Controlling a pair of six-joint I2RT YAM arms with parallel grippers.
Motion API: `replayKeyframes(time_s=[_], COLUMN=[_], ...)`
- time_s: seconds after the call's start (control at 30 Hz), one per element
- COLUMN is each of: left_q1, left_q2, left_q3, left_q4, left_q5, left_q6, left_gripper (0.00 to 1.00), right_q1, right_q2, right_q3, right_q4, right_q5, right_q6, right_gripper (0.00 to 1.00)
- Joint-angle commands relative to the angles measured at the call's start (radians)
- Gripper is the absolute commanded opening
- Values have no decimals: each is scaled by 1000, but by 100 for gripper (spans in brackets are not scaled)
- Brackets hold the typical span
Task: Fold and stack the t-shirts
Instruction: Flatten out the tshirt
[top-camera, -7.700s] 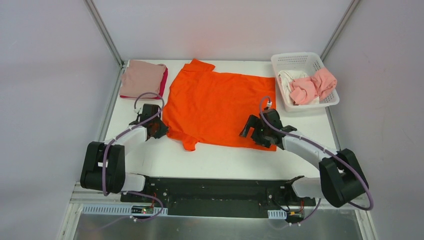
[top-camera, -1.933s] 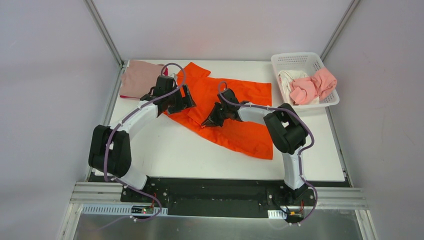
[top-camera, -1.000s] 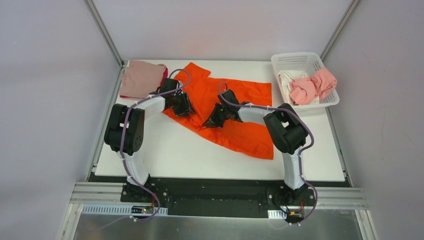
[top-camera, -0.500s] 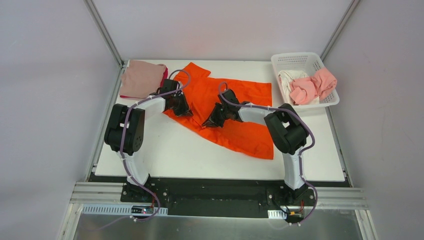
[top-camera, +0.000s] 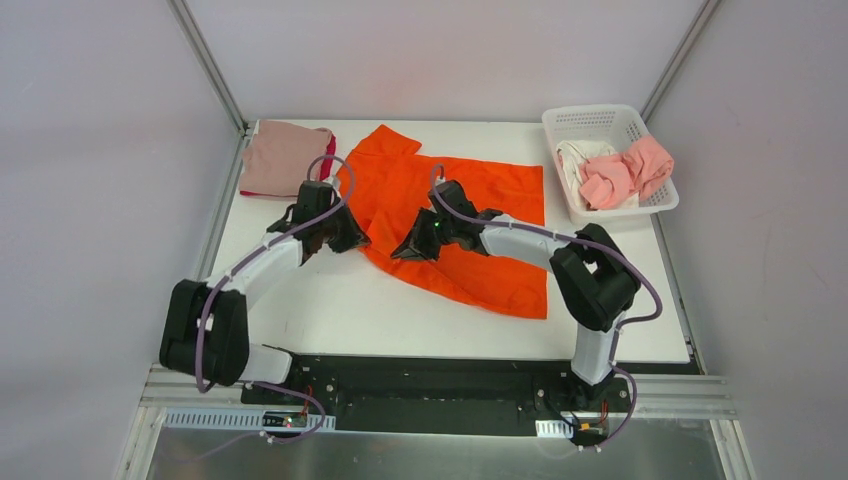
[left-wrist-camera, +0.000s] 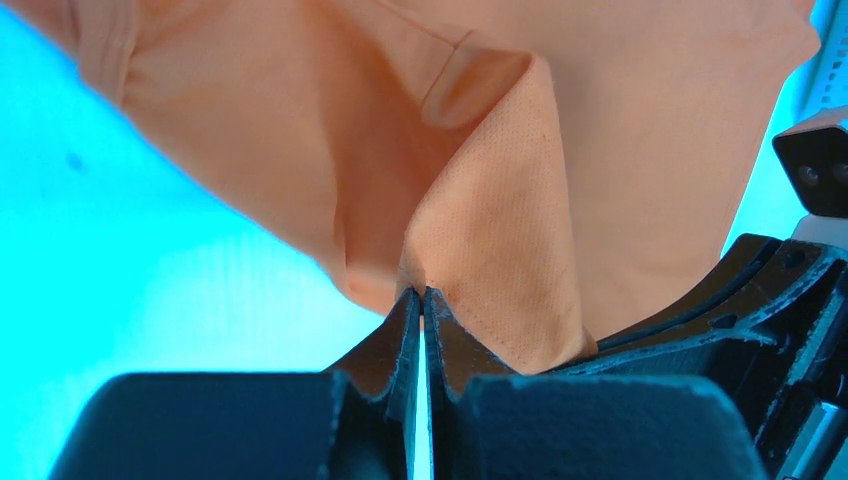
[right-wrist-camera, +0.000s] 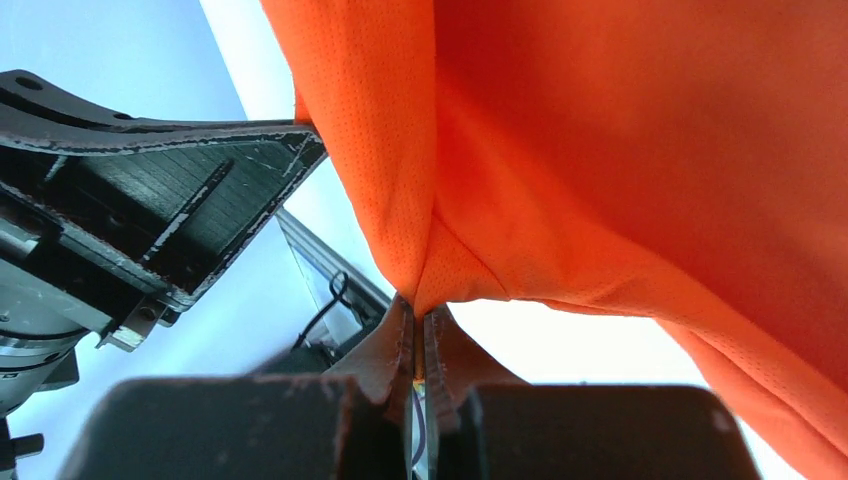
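The bright orange t-shirt (top-camera: 470, 215) lies partly folded across the middle of the table, its left part bunched and raised. My left gripper (top-camera: 352, 240) is at the shirt's left edge, shut on a pinch of the cloth (left-wrist-camera: 480, 200); the left wrist view shows the jaws (left-wrist-camera: 421, 296) closed on a fold. My right gripper (top-camera: 403, 252) is close beside it, shut on another pinch of the orange cloth (right-wrist-camera: 600, 150), with the jaws (right-wrist-camera: 418, 312) pressed together. A dusty pink folded t-shirt (top-camera: 283, 156) rests on a crimson one (top-camera: 328, 160) at the back left.
A white lattice basket (top-camera: 600, 118) stands at the back right with a salmon pink shirt (top-camera: 630, 168) and a white one (top-camera: 575, 160) in it. Bare white table (top-camera: 330, 310) stretches in front of the orange shirt. Metal frame posts rise at both back corners.
My left gripper has shut on the shirt's left edge and drawn back toward the near left. My right gripper has shifted left, now holding the cloth.
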Motion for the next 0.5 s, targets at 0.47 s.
replayKeyframes(time_s=[0.47], left_q1=[-21], left_q2=[-771], left_q3=[-393], left_q4=[-497], left_q5=[-253], left_q6=[-272], left_gripper=[0], right_q1=[243], right_q2=[-82], right_q3=[-129], right_q4=[-27], right_q5=[73], right_q6=[52], right_gripper=[9])
